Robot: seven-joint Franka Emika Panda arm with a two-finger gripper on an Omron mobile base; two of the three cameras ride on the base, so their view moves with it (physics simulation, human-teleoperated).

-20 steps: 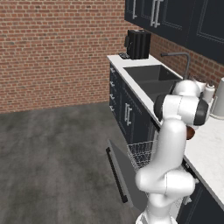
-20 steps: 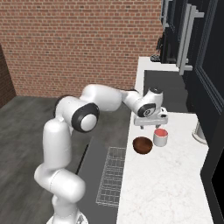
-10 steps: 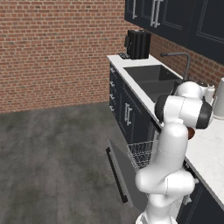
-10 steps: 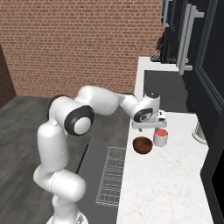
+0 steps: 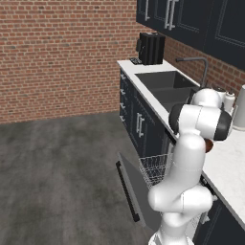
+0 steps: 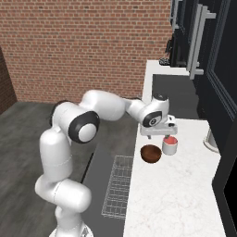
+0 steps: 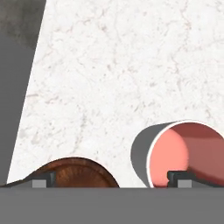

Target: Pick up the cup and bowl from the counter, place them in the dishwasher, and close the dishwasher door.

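**Q:** Entry for this moment. Main risk?

**A:** The spacing. In the hand view one of my fingertips [image 7: 180, 178] sits in front of the cup [image 7: 186, 153] and the other in front of the bowl [image 7: 74, 173]. If I descend on this line, I judge one finger could land inside or on the cup's rim while the other strikes the bowl and skates it across the counter [image 7: 118, 70] toward the edge. The two pieces stand just beside each other, so nudging either one likely disturbs its neighbour. The cup also looks tilted in my hand view, but that may be the camera's angle; I cannot tell.

**Q:** Anything below the counter?

**A:** The dishwasher door [image 5: 131, 191] lies dropped open with the wire rack [image 5: 155, 168] pulled out above it. A piece knocked off the edge would probably fall into the rack rather than onto the door or the floor.

**Q:** Claw status?

**A:** My gripper [image 6: 164, 137] hangs just above the cup and bowl, seen in the right base view. Jaws spread as wide as they go, holding nothing, touching nothing that I can see.

**Q:** Where do the task pieces stand?

**A:** Both on the white counter, close to its front edge on the near side of the sink [image 5: 167, 83]. Neither is lifted yet.
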